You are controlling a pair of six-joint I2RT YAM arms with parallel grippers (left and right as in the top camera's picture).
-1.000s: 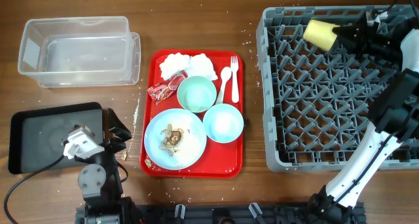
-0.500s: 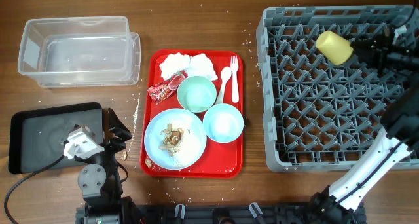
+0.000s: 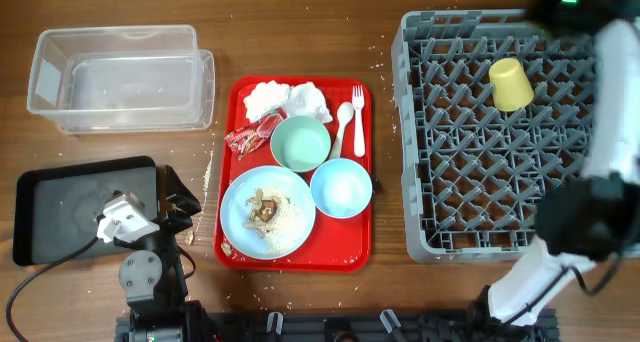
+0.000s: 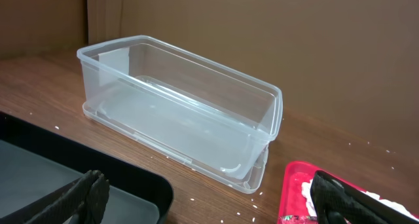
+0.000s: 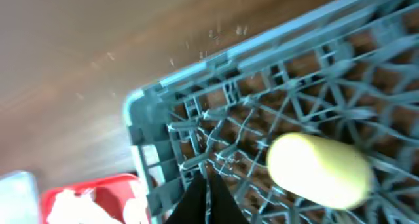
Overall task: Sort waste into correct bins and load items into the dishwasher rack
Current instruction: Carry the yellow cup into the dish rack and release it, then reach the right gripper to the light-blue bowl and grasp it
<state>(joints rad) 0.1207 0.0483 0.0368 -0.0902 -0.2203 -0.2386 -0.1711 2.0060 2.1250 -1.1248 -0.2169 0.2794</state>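
Cup (image 3: 511, 83) lying in the rack (image 3: 410, 142), far middle part.
Right wrist alone shows the right gripper (image 5: 208, 196) pinched together, empty, clear of the cup; overhead blurs it. Cup's long axis runs far-to-near overhead; mouth end unclear. Left gripper (image 4: 206, 188) gapes wide, empty.

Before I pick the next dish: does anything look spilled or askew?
Yes: white crumbs are scattered on the table beside the red tray. The yellow-green cup lies tilted on the pegs of the dishwasher rack, not seated upright.
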